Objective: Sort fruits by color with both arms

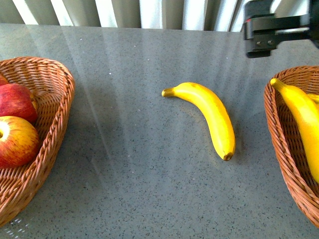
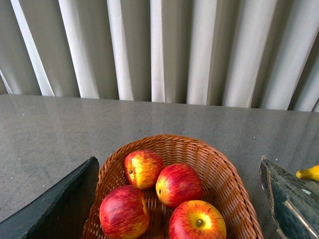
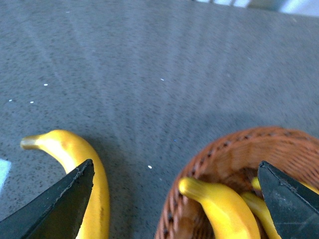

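Note:
A yellow banana (image 1: 209, 115) lies alone on the grey table between two wicker baskets; it also shows in the right wrist view (image 3: 82, 172). The left basket (image 1: 57, 107) holds red apples (image 1: 16, 140); the left wrist view shows several apples (image 2: 178, 184) in it. The right basket (image 1: 281, 144) holds bananas (image 1: 305, 119), also seen in the right wrist view (image 3: 224, 209). My left gripper (image 2: 179, 209) is open and empty above the apple basket. My right gripper (image 3: 174, 209) is open and empty, above the right basket's near rim, between that basket and the loose banana. Part of the right arm (image 1: 271, 32) shows at upper right.
A pleated pale curtain (image 2: 159, 50) runs along the table's far edge. The grey speckled tabletop (image 1: 139, 164) lies open between the baskets. The loose banana's tip shows at the edge of the left wrist view (image 2: 309, 173).

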